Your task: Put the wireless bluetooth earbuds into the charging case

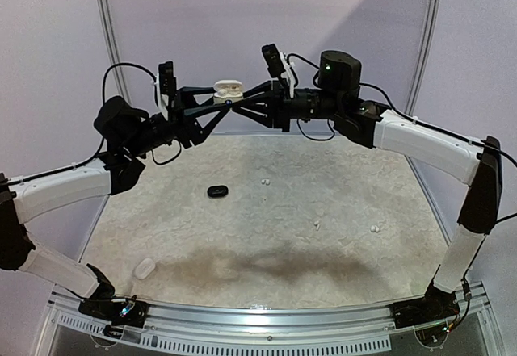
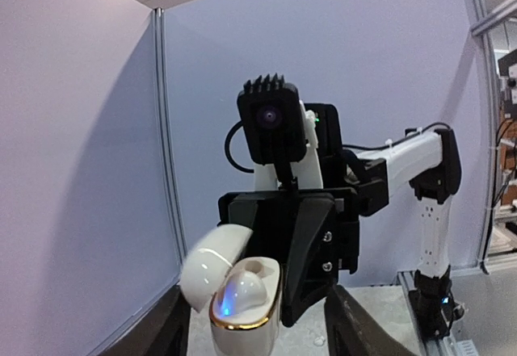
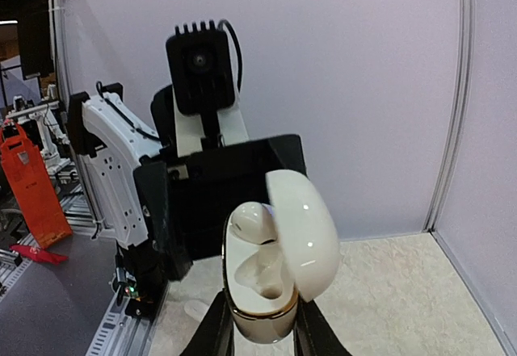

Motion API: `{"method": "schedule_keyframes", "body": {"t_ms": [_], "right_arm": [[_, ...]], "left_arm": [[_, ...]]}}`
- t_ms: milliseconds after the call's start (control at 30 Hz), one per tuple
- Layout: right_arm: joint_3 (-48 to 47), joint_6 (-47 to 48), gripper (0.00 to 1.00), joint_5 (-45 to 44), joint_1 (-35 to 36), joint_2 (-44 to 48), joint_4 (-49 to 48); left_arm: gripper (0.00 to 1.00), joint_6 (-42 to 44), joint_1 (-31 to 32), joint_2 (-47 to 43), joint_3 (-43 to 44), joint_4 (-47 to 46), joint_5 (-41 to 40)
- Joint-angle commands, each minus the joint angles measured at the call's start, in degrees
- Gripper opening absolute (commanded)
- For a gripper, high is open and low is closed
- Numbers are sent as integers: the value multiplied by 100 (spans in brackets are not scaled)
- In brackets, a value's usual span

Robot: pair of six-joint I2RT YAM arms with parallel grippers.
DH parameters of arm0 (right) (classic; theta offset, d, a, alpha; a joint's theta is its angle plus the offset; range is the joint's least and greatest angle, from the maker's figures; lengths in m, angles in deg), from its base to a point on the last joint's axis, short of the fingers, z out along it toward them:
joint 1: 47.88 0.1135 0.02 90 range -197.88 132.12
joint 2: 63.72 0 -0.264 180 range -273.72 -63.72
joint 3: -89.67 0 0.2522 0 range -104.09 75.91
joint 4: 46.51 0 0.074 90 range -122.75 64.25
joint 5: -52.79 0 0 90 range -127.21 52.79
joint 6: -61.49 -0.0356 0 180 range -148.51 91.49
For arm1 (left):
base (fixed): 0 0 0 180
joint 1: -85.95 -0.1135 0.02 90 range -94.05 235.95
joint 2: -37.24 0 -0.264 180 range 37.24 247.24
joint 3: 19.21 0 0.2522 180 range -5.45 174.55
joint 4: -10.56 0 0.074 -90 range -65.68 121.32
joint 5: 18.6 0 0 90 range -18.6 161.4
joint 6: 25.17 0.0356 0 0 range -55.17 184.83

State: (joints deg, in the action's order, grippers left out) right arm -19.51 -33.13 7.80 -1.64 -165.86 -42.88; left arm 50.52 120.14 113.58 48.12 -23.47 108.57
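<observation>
My right hand grips the white charging case upright, lid open, so its seated earbud cannot spill, with my left hand open around it.

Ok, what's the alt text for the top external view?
Raised over the table, the right pincer grips an open white charging case, with the left pincer open next to it. On the table lie a black case, a second white case and scattered tiny white earbuds.
</observation>
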Motion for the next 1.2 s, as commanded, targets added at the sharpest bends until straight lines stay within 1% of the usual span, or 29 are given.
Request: {"method": "schedule_keyframes", "body": {"t_ms": [0, 67, 133, 200, 333, 433, 533, 567, 633, 667, 767, 833, 933, 1033, 1167], "right_arm": [[-227, 835, 0, -248, 52, 351, 1012], [-244, 931, 0, -289, 69, 362, 1153], [-248, 926, 0, -296, 70, 355, 1072], [-249, 883, 0, -292, 72, 354, 996], [-249, 828, 0, -287, 73, 349, 874], [-249, 810, 0, -305, 74, 345, 973], [-249, 892, 0, -381, 70, 353, 1226], [-246, 920, 0, -376, 70, 354, 1231], [-241, 906, 0, -325, 85, 354, 1112], [-241, 839, 0, -314, 87, 354, 1076], [-238, 772, 0, -308, 86, 354, 903], [-241, 770, 0, -296, 95, 341, 908], [-281, 794, 0, -299, 97, 302, 1006], [-291, 859, 0, -339, 119, 271, 1013], [-381, 943, 0, -357, 141, 207, 1291]], "left_arm": [[52, 282, -114, -124, -4, 412, 370], [46, 181, -108, -100, 12, 415, 397], [43, 103, -106, -84, 22, 482, 457], [44, 102, -106, -88, 16, 574, 504], [50, 108, -115, -130, -33, 700, 368], [48, 199, -131, -169, -52, 693, 232], [48, 477, -137, -173, 26, 808, 393], [46, 556, -133, -161, 68, 924, 460], [38, 568, -132, -139, 124, 1167, 471], [36, 565, -132, -136, 128, 1236, 490], [34, 561, -128, -128, 128, 1328, 562], [31, 532, -124, -130, 128, 1330, 559], [32, 489, -124, -132, 135, 1232, 519], [36, 366, -110, -107, 154, 1097, 502], [35, 212, -73, -54, 202, 975, 507]]}}
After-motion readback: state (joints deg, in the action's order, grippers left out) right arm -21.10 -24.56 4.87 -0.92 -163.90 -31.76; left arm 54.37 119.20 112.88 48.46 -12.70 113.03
